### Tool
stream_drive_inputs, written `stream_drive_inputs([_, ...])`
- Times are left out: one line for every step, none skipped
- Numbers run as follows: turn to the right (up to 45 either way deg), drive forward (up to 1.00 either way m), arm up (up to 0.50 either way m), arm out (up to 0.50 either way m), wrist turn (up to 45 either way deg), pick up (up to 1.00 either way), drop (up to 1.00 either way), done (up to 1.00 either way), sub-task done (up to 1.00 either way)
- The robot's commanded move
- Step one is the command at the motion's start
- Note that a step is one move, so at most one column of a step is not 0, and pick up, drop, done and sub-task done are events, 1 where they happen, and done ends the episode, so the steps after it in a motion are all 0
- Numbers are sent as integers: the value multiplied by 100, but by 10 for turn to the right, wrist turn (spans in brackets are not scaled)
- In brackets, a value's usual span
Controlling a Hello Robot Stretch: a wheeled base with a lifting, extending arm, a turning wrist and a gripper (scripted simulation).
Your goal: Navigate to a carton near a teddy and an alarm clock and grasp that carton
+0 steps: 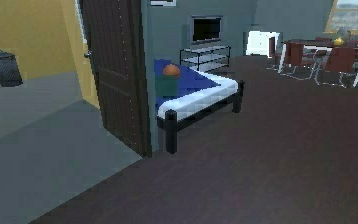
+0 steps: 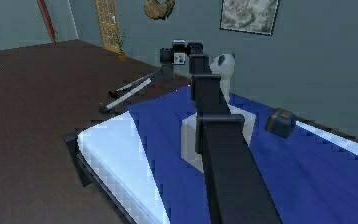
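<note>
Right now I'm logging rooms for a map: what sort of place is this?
Likely a bedroom in an open-plan home: a dark-framed bed with blue blanket, a flat television on a stand and a dark dining table beyond.

— What did we see ahead?
— We saw a dark door point(image 1: 117, 70), a bed point(image 1: 209, 92) just behind it, a television point(image 1: 206, 28) farther back, and a black bin point(image 1: 5, 67) at the left.
— And to the side?
— A blue blanket point(image 2: 317, 170) on the bed, and a framed picture point(image 2: 250, 14) on the wall.
</note>
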Motion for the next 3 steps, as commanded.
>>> stream_drive_inputs([0, 0, 0, 0, 450, 0, 0, 0, 0])
stream_drive_inputs([0, 0, 0, 0, 450, 0, 0, 0, 0])
stream_drive_inputs([0, 0, 0, 0, 420, 0, 0, 0, 0])
